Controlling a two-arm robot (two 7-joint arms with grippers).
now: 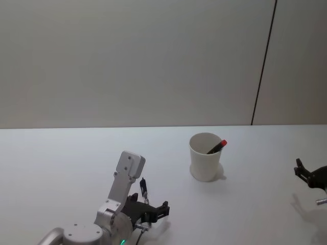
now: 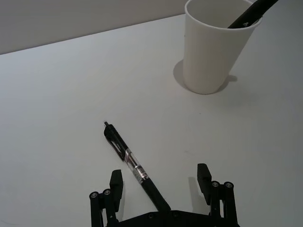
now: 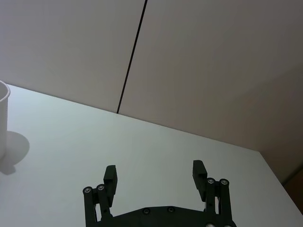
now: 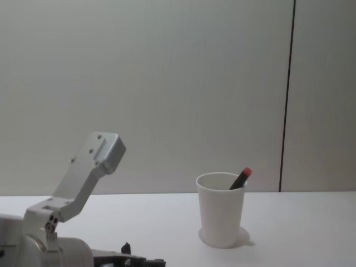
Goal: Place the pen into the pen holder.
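- Plainly, in the head view the pen holder (image 1: 205, 158) stands upright on the table (image 1: 61, 163) with a red-capped pen (image 1: 217, 147) leaning inside it. A black pen (image 1: 144, 190) lies on the table well short of the cup, at the left gripper (image 1: 149, 203). The right gripper (image 1: 306, 173) sits idle at the table's right edge.
- In the left wrist view the left gripper (image 2: 160, 174) is spread wide and low over the table. The black pen (image 2: 132, 163) lies slantwise between its fingers, touched by neither, its near end hidden under the gripper's body. The pen holder (image 2: 213, 52) stands farther off.
- In the right wrist view the right gripper (image 3: 154, 169) is spread and holds nothing; the pen holder's wall (image 3: 4, 118) is at the edge.
- In the chest view the left arm (image 4: 83, 172) reaches low and forward, well left of the pen holder (image 4: 221, 214).
- My judgement: one pen is stowed, while the black pen is not yet grasped. Closing on it, lifting, carrying and dropping it in all remain.
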